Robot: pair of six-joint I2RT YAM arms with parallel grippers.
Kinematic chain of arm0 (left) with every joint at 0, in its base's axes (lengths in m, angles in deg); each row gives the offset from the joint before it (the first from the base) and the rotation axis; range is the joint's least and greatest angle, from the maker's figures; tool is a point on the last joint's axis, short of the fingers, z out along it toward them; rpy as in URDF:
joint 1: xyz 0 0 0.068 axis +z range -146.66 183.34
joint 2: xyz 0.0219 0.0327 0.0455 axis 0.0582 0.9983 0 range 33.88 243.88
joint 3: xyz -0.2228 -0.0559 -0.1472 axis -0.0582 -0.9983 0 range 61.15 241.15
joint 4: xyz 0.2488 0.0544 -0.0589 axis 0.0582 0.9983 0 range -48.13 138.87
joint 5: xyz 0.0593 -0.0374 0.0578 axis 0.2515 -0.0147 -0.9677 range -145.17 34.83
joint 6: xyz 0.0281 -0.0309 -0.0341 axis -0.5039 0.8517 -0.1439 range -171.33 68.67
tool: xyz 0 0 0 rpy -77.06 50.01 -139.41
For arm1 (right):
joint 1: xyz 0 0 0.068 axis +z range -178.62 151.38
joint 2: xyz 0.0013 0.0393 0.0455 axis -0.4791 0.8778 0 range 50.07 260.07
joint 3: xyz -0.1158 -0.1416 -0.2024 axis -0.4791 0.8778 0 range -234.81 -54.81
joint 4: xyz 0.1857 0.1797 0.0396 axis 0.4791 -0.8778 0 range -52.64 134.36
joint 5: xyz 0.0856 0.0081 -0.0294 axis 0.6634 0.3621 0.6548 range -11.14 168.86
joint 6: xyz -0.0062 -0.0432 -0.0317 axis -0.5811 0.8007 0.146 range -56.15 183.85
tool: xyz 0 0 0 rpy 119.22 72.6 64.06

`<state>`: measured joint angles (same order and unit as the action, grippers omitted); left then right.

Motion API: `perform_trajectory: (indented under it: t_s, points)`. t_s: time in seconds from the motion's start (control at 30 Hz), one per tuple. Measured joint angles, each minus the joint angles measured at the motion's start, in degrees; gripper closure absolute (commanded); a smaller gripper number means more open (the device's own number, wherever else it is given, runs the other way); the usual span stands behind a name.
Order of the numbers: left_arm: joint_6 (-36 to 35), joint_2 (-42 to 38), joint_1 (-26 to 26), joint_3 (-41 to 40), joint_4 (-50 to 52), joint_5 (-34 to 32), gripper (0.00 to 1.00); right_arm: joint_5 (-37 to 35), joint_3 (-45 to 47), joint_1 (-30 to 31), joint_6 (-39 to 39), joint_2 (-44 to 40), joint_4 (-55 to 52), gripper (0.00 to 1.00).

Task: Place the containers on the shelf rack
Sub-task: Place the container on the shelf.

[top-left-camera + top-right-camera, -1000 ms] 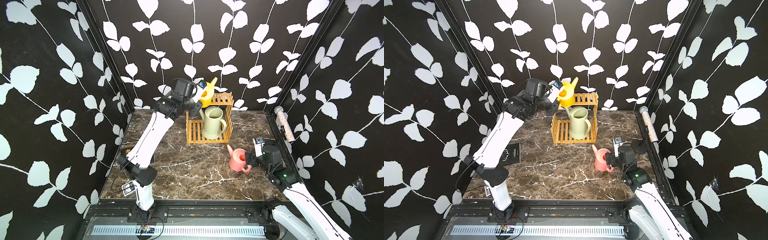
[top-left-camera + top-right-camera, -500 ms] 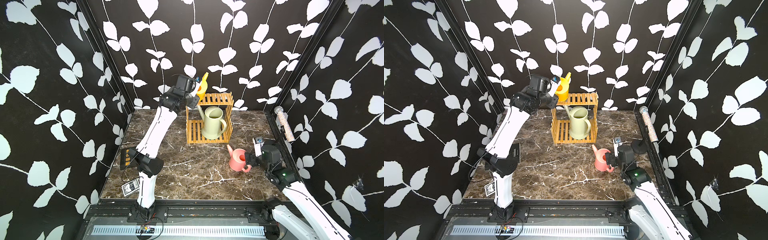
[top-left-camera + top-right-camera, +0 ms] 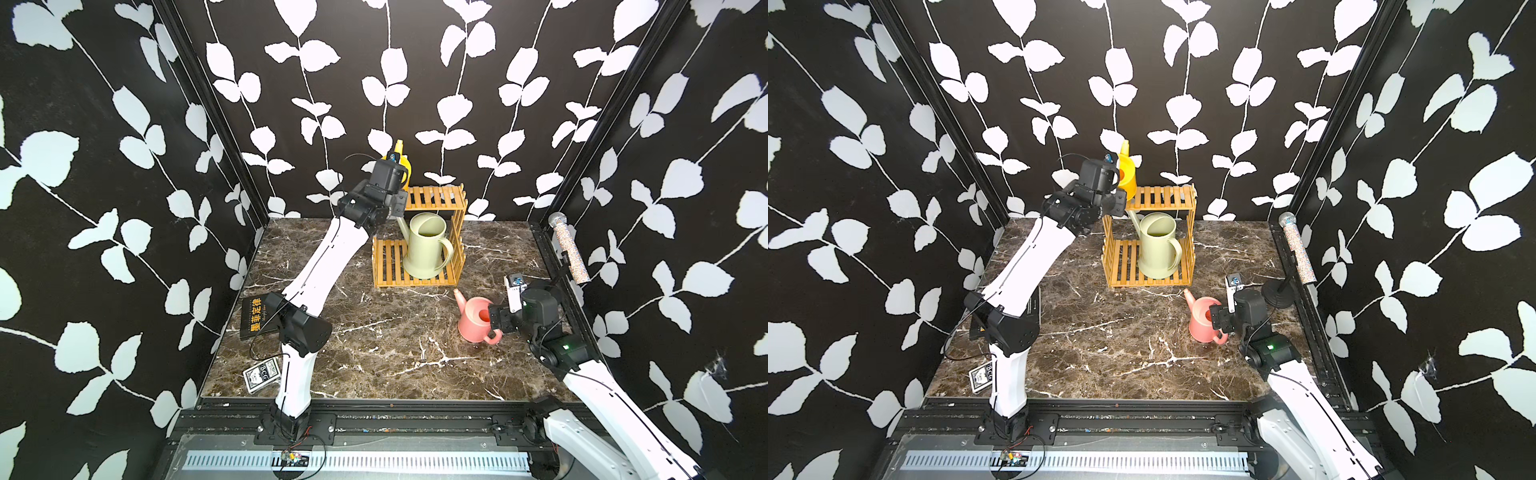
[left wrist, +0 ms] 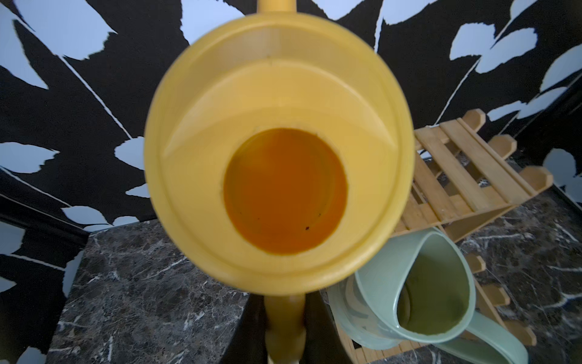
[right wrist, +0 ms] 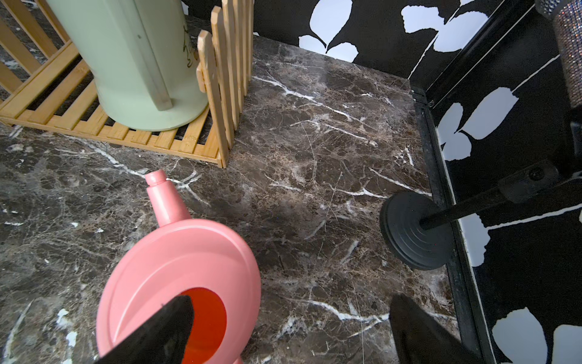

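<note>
Now the left gripper (image 4: pixel 283 334), clamped on the yellow plastic watering can (image 3: pixel 406 168), has turned it at the wooden slatted rack's upper left corner. The right gripper (image 5: pixel 291 301) stays spread wide at the pink watering can (image 3: pixel 473 322). Black book (image 3: pixel 254 318) reads "墨菲定律".

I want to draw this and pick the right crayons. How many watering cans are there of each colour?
green can: 1
yellow can: 1
pink can: 1
total: 3
</note>
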<state>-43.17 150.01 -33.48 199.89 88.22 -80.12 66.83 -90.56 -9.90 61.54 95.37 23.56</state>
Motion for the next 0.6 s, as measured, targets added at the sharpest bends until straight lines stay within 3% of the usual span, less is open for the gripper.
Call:
perform_trajectory:
  t_s: [0.23, 0.6]
  points:
    - [0.07, -0.11, -2.67, -0.24, -0.63, -5.53, 1.00, 0.04, 0.02, 0.00, -0.04, 1.51, 0.28, 0.01]
    - [3.48, -1.09, -2.25, -1.84, -0.26, -4.96, 0.91, 0.26, 0.02, 0.00, -0.07, 2.75, 0.46, 0.01]
